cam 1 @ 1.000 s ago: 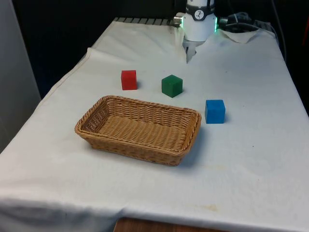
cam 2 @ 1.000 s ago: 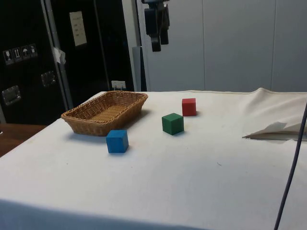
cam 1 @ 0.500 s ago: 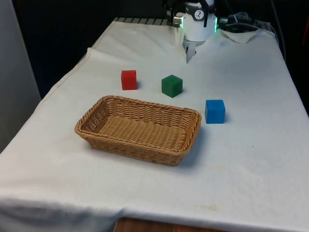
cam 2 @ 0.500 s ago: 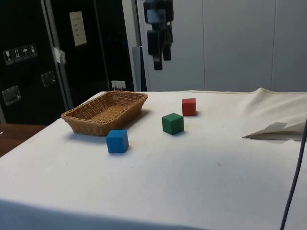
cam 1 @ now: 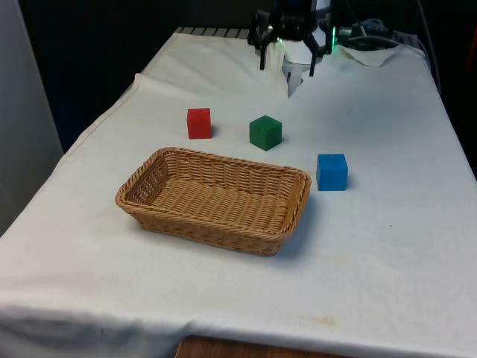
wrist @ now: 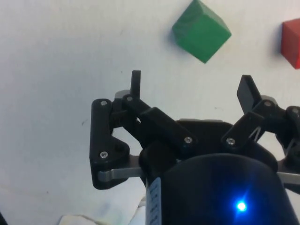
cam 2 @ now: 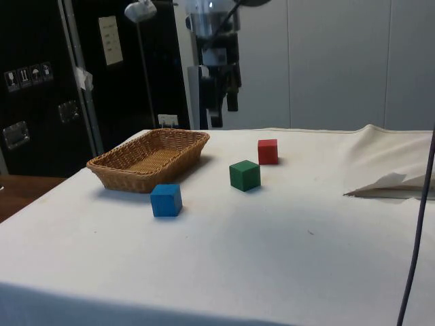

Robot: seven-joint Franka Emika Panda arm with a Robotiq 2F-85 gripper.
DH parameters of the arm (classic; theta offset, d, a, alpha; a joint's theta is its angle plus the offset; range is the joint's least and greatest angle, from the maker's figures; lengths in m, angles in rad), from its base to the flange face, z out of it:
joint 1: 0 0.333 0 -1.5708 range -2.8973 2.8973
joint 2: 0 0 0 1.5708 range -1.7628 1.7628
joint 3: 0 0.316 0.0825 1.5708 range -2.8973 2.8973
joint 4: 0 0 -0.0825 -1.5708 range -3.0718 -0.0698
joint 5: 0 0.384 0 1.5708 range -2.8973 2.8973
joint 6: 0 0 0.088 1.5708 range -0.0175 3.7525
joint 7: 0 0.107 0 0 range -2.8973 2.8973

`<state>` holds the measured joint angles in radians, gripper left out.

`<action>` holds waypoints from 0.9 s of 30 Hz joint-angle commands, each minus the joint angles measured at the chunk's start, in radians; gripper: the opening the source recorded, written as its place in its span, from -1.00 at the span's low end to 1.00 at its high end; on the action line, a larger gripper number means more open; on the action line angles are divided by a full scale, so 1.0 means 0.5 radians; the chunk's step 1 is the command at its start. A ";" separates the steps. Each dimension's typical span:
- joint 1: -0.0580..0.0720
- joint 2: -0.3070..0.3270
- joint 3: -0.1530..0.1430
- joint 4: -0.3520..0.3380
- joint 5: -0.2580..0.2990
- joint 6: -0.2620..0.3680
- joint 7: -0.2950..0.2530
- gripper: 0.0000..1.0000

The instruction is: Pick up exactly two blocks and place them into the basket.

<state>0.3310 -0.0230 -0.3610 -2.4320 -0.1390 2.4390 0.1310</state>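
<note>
On the white-clothed table we see our gripper hanging high near the far end, fingers spread apart and empty. The green block sits just nearer, corner-on; the red block and blue block flank it. The basket lies lengthwise across the front view, its inside partly hidden by its rim.

The basket is coarse woven wicker (tan, matt) on a smooth white cloth.
</note>
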 commanded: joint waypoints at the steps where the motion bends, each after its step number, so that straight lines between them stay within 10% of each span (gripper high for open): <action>1: 0.000 0.032 0.000 0.008 0.022 0.026 0.008 1.00; 15: -0.004 0.078 -0.008 -0.018 0.012 0.076 0.022 1.00; 27: -0.018 0.170 -0.096 -0.180 0.072 0.410 -0.116 1.00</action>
<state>0.3240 0.0590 -0.4130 -2.5160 -0.1270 2.6260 0.0920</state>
